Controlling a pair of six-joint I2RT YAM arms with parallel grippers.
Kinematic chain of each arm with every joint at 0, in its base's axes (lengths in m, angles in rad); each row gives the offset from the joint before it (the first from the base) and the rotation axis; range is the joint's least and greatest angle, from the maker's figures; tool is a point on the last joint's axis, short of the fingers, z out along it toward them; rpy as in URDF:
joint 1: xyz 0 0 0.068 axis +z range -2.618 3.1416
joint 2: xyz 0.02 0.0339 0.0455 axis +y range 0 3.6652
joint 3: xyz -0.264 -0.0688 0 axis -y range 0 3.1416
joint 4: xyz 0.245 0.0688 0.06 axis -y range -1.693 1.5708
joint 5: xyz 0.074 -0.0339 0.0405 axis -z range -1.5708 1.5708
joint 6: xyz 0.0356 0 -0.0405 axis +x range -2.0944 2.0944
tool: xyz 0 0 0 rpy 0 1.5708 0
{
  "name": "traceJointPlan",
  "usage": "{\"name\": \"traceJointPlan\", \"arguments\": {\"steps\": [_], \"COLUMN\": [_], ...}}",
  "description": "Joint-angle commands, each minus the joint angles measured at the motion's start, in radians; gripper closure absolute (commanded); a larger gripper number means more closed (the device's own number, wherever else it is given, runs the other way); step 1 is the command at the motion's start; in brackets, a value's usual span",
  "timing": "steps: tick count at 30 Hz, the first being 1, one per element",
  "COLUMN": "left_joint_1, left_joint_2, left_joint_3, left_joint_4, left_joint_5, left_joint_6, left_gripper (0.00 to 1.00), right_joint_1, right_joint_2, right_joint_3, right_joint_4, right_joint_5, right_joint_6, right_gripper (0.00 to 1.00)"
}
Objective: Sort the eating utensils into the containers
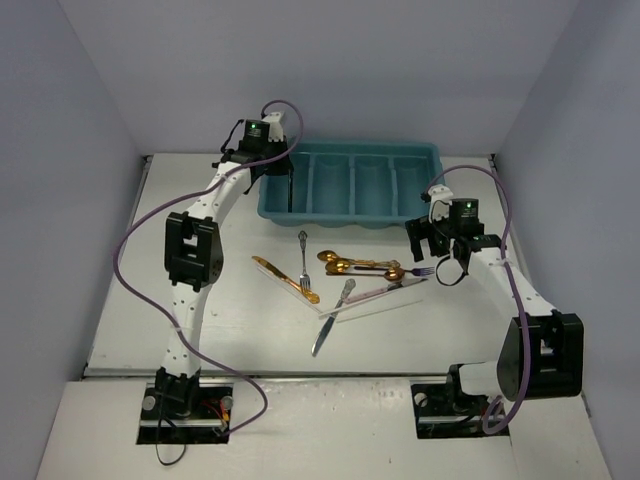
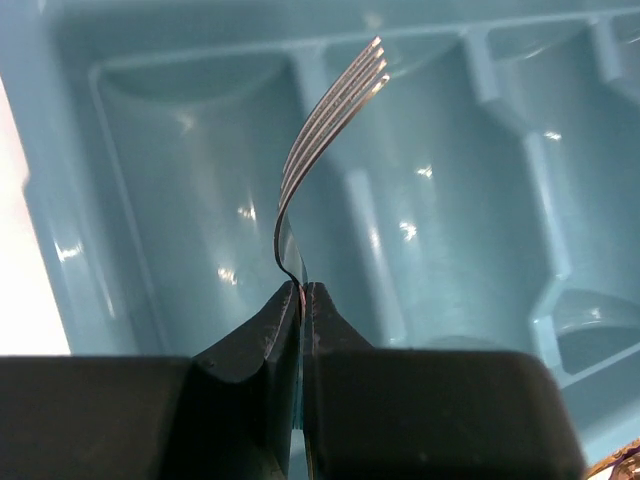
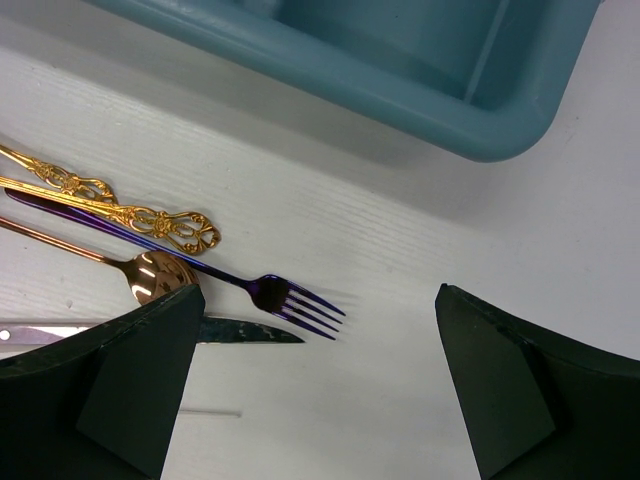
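While the left gripper [image 2: 303, 292] is clamped on a silver fork [image 2: 335, 110] over the teal tray's [image 1: 340, 217] left end, gold knife [image 1: 285, 279], silver knife [image 1: 331, 318], gold spoons [image 1: 352, 264] loose on the white surface [image 1: 230, 320] nearer, right gripper [image 3: 320, 305] spread wide over a purple fork [image 3: 262, 290], beside the tray's right corner.

No text, label or number seems readable on anything here

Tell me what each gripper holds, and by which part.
Left gripper: a silver fork, pinched on the handle just below the neck, over the tray. Right gripper: open, holding nothing.
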Motion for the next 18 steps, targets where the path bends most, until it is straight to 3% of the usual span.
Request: {"name": "traceJointPlan", "arguments": {"steps": [1,3,6,11,15,18], "left_joint_1": [0.010,0.010,0.013,0.018,0.025,0.039], "left_joint_2": [-0.047,-0.048,-0.052,-0.074,-0.114,-0.179], "left_joint_3": [-0.007,-0.019,-0.026,-0.017,-0.006,-0.020], "left_joint_4": [0.073,0.066,0.060,0.057,0.055,0.063], "left_joint_5": [0.002,0.004,0.007,0.008,0.026,0.172], "left_joint_6": [-0.052,-0.057,-0.068,-0.061,-0.032,0.110], "left_gripper": [0.99,0.94,0.76,0.57,0.54,0.52], "right_joint_1": [-0.009,-0.009,-0.009,-0.008,-0.009,-0.009], "right_joint_2": [0.008,0.009,0.003,-0.012,-0.031,-0.049], "right_joint_3": [0.058,0.061,0.061,0.062,0.064,0.063], "right_joint_4": [0.044,0.044,0.042,0.041,0.041,0.041], "right_joint_5": [-0.007,-0.009,-0.010,-0.008,-0.011,-0.011], "right_joint_6": [-0.005,-0.003,-0.002,-0.004,-0.003,-0.002], "right_gripper": [0.00,0.00,0.00,0.00,0.00,0.00]}}
